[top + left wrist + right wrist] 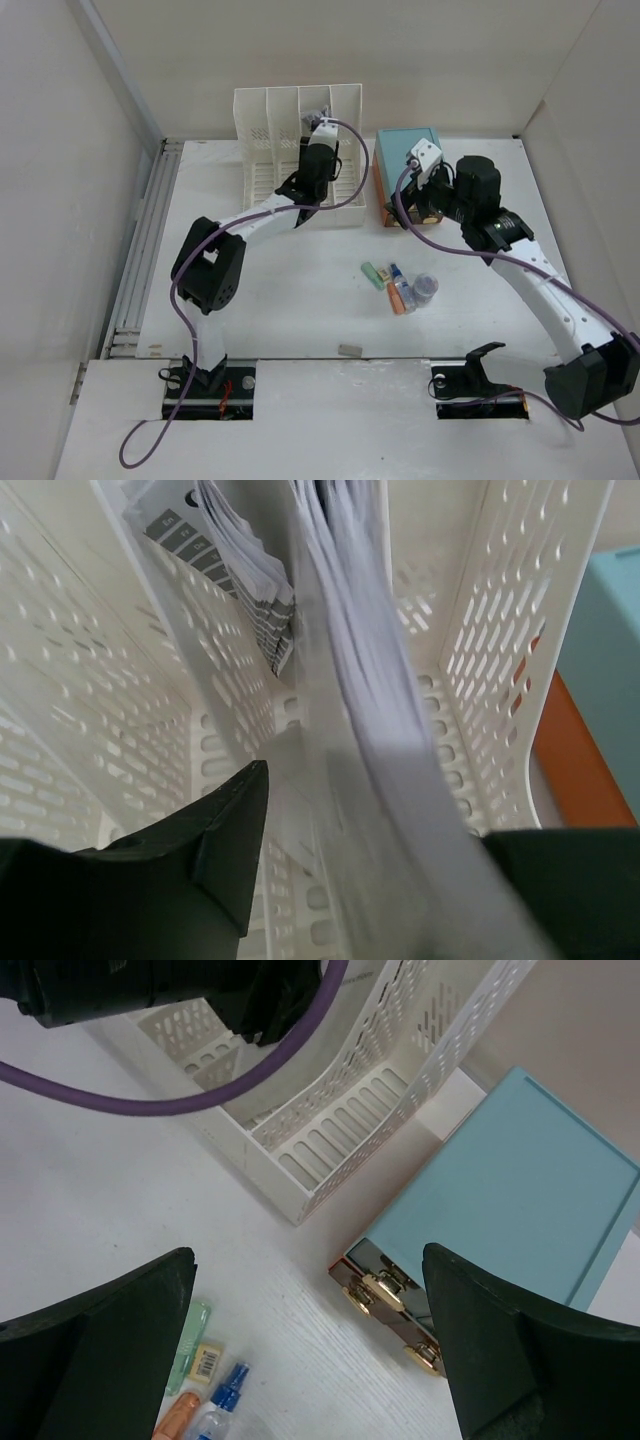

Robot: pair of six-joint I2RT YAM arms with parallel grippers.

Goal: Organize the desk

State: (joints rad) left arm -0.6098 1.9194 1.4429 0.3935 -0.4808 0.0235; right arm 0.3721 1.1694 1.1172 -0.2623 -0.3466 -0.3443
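The desk [300, 310] lies flat under both claws and spreads wide on every side of them. Its edge with the two cut-outs runs left to right, behind the claws at the arm bases. Which axis is longer I cannot tell. The left claw [318, 128] is inside the white file rack [262, 150], fingers partly open, with papers [340, 630] between them. The right claw [308, 1255] is wide and holds nothing; the teal box [520, 1190] is near, ahead and to the side.
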